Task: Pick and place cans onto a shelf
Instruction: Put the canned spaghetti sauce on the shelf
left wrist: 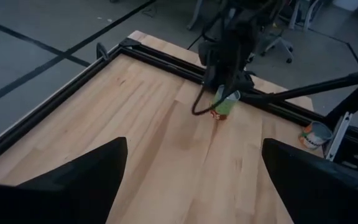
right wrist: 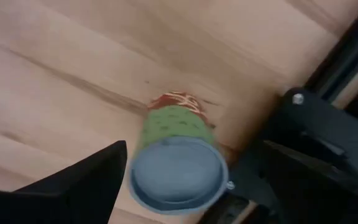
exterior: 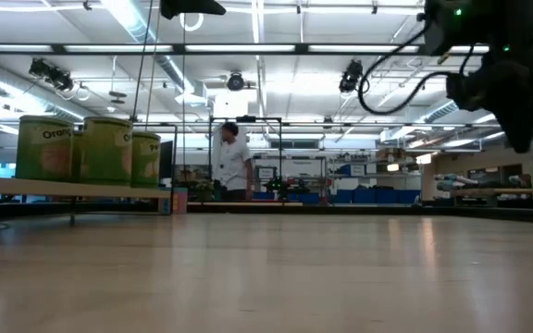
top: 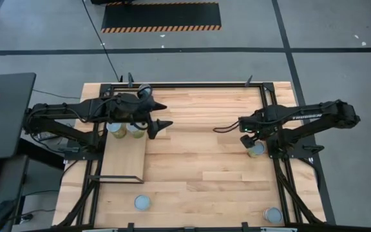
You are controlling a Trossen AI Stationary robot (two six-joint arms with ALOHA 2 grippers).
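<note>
High view: the right gripper (top: 245,132) hangs at about three o'clock on the plank-striped wooden table (top: 198,161), jaws spread wide and holding nothing. The small upright tin can with a silver-grey round top and green label (top: 256,149) stands just beside it, toward five o'clock from the fingertips and hard against the black metal frame rail (top: 274,161) on that side. The right wrist view confirms the relation: that can (right wrist: 178,165) lies between and slightly ahead of the two dark fingers (right wrist: 79,180), its long axis vertical, untouched. This arm is by far the nearer to it. The left gripper (top: 160,115) waits at about ten o'clock, jaws likewise apart and empty, above the far end of the pale plywood shelf with thin black frame (top: 124,161), where at least three cans (top: 126,130) already stand side by side. Three further cans remain on the table: one at the far edge by the left arm, one at about seven o'clock (top: 143,202), one toward five o'clock near the corner (top: 273,214). Judgement: the coming move calls for the right gripper to descend and straddle the green can squarely; the adjacent rail leaves little finger clearance on that side.
</note>
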